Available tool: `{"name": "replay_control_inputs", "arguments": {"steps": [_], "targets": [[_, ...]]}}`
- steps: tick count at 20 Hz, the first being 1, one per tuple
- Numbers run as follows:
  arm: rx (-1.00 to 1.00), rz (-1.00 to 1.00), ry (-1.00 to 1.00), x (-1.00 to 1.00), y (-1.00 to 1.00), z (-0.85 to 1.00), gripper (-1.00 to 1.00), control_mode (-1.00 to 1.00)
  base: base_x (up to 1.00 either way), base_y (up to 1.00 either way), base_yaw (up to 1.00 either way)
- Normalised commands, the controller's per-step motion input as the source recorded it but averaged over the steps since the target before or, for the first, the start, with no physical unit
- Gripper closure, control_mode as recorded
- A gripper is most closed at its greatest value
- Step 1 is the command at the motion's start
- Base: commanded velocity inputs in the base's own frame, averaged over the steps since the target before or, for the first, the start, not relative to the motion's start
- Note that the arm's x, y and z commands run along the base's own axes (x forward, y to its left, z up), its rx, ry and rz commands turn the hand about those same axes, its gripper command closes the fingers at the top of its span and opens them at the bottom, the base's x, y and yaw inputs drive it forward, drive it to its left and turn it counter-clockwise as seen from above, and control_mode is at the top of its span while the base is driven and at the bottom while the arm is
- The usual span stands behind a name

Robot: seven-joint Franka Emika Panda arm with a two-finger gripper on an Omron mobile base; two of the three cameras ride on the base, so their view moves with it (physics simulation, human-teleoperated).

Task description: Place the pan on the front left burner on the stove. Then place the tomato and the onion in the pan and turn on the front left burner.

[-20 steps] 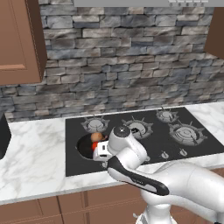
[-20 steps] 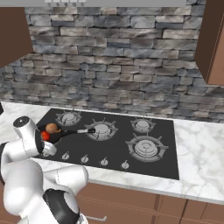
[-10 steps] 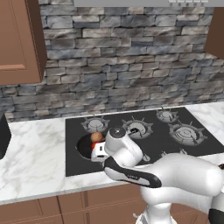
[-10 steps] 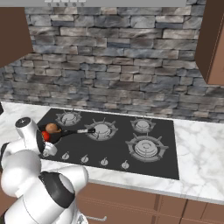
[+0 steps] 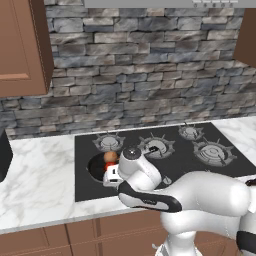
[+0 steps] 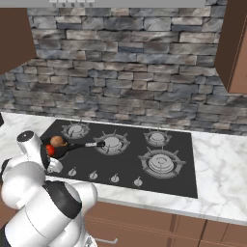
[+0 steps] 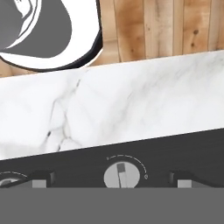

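The black pan (image 5: 96,166) sits on the stove (image 5: 175,157) over the front left burner, which it hides. Its black-tipped handle (image 6: 91,144) points toward the middle burner. The tan-brown onion (image 5: 110,156) and the red tomato (image 5: 108,165) lie inside the pan, the tomato half hidden by my hand (image 5: 114,174). In the hand view my gripper (image 7: 111,181) is open and points down at a silver knob (image 7: 121,177), which lies between its two fingertips (image 7: 41,179) without touching them.
A row of silver knobs (image 6: 115,178) runs along the stove's front edge. Other burners (image 6: 161,163) lie to the right and behind. White marble counter (image 7: 131,105) borders the stove, with wooden cabinet fronts below. A stone wall stands behind.
My arm has shifted slightly, with the hand settling a little lower over the stove's front edge. The pan, tomato and onion have not moved, and the jaws stay open.
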Motion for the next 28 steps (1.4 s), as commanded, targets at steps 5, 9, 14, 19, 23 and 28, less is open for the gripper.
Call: {"name": "replay_control_inputs", "arguments": {"steps": [5,9,14,19,23,28], "targets": [[0.0,0.0,0.0,0.05,0.0,-0.11,-1.0,-1.0,0.0,0.0,0.0],[0.0,0.0,0.0,0.1,0.0,-0.11,-1.0,-1.0,0.0,0.0,0.0],[0.0,0.0,0.0,0.09,0.0,-0.14,-1.0,-1.0,0.0,0.0,0.0],[0.0,0.0,0.0,0.05,0.0,-0.16,-1.0,-1.0,0.0,0.0,0.0],[0.0,0.0,0.0,0.07,0.0,-0.14,-1.0,-1.0,0.0,0.0,0.0],[0.0,0.0,0.0,0.1,0.0,-0.09,-1.0,-1.0,0.0,0.0,0.0]]}}
